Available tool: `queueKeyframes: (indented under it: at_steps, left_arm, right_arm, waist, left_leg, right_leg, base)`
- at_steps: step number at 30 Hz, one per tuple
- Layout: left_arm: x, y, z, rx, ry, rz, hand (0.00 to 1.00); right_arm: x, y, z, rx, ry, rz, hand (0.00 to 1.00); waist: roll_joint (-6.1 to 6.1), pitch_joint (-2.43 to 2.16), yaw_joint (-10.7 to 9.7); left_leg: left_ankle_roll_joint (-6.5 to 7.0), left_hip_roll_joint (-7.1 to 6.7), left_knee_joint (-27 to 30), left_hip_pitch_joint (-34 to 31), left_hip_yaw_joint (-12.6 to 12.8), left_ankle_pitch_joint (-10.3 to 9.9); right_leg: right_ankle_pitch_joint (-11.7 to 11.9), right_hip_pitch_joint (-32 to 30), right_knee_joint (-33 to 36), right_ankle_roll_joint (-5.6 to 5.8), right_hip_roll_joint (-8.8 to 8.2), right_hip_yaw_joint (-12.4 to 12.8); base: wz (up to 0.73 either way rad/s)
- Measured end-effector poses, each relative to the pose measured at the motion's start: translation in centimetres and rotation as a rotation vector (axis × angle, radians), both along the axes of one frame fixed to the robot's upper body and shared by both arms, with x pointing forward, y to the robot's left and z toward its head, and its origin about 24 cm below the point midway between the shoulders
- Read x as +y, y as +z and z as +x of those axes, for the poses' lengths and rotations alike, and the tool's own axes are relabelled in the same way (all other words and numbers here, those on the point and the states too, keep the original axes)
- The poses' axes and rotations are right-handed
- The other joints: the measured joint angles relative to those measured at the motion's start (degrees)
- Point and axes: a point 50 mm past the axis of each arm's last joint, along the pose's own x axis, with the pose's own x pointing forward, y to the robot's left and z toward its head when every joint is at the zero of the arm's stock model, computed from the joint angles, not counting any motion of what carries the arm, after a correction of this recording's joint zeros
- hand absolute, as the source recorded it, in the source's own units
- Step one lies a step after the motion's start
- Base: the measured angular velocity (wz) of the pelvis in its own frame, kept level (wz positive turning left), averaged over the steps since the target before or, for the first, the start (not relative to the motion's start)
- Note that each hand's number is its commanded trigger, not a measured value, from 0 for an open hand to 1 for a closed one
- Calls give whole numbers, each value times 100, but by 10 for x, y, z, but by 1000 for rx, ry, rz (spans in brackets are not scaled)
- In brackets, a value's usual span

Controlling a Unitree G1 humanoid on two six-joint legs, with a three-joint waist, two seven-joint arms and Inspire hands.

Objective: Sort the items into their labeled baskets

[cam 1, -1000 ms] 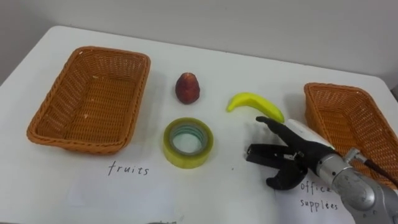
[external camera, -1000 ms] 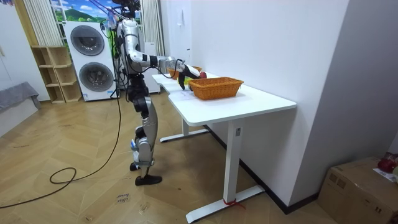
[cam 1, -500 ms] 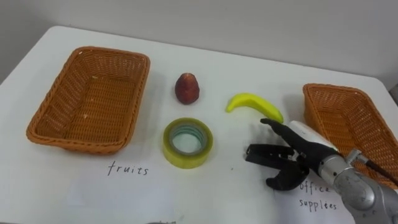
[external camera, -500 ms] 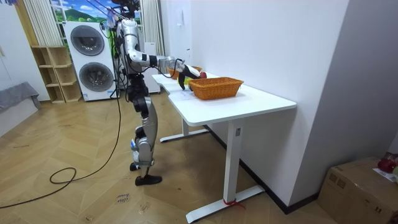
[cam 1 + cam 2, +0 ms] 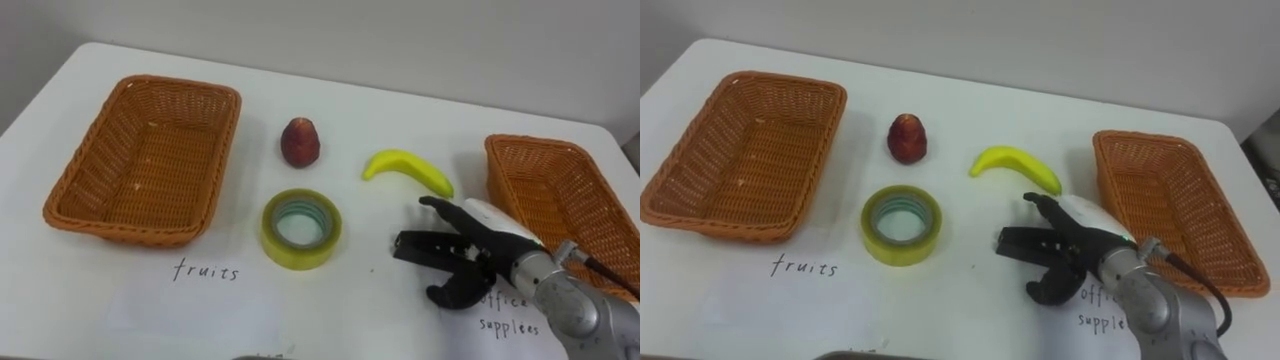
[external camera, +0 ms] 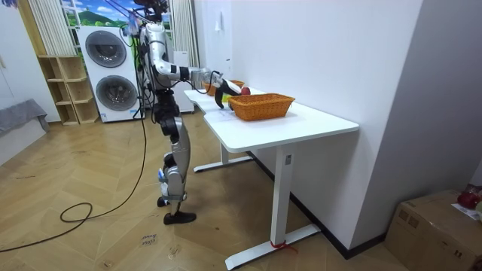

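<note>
Hovering with the right hand (image 5: pixel 475 248) low over the white counter (image 5: pixel 350 312), to the right of the yellow tape roll (image 5: pixel 301 257) and a little nearer the robot, with fingers spread in a loose claw, a black stapler between them, pinching nothing. In the room view, standing upright at the counter with that arm held out over it. No sorting done so far, judging from both baskets lying empty. Tape roll flat on the counter, hole upward. Red fruit (image 5: pixel 301 142) just beyond the roll. Banana (image 5: pixel 407 168) beyond the roll and to its right, close ahead of the fingertips but apart from them. Fruit basket (image 5: pixel 125 232) to the left of the roll, with a handwritten "fruits" label (image 5: pixel 207 271) on the counter before it. Office-supplies basket (image 5: pixel 540 143) well to the right of the roll, past the hand, with its own handwritten label (image 5: pixel 510 325) partly under the wrist. Most likely the opening step: lining up a first pick, of the black stapler lying between the open fingers. For the stapler, a firm close on its body and a carry right to the office-supplies basket. For the banana later, a close across its curved middle, then a long carry leftward over the roll to the fruit basket, lifting high enough to clear the rim.
</note>
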Motion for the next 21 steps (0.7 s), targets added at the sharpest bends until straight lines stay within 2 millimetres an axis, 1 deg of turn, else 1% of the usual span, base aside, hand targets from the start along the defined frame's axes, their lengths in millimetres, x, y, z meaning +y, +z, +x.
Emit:
queueKeyframes:
  at_steps: [1,4,11,14,16,20,21]
  left_arm:
    - [0,0,2,-4,-1,0,0]
    - [0,0,5,0,3,7,0]
    - [2,1,3,18,-2,32,0]
    - [2,1,5,12,-4,33,0]
    - [2,3,9,-8,-9,35,0]
    - [2,4,14,-29,-10,35,0]
    - [2,5,16,-37,-8,33,0]
  right_arm:
    - [0,-1,0,11,-4,1,0]
    - [0,-2,-1,37,-7,2,0]
    - [2,-5,-2,76,1,-21,0]
    - [3,-7,-3,89,2,-16,0]
    - [4,-8,-3,92,0,-13,0]
    - [7,-10,-3,102,-8,-6,0]
    - [8,-10,-4,104,-5,-6,41]
  waist:
    - [-2,1,30]
    - [-4,1,60]
    - [-14,-3,70]
    - [-38,3,74]
    - [-63,6,77]
    - [-95,-3,72]
    - [-107,-3,72]
  left_leg:
    - [1,1,-16,2,11,0]
    - [1,3,-20,2,13,-1]
    - [9,-4,-5,1,13,4]
    - [12,-3,7,1,13,6]
    - [14,-4,10,-2,12,7]
    - [15,-4,9,-1,13,8]
    - [15,-4,8,-2,13,8]
  right_leg:
    - [6,-1,3,1,4,44]
    - [31,-4,2,1,15,72]
    - [54,-5,7,-2,30,86]
    - [63,-1,8,-3,29,89]
    - [67,-2,8,-3,29,84]
    - [70,-4,10,-3,30,50]
    - [73,-7,10,-3,29,42]
  base:
    - [-9]
    - [-1]
    - [0]
    - [0]
    - [0]
    - [0]
    - [0]
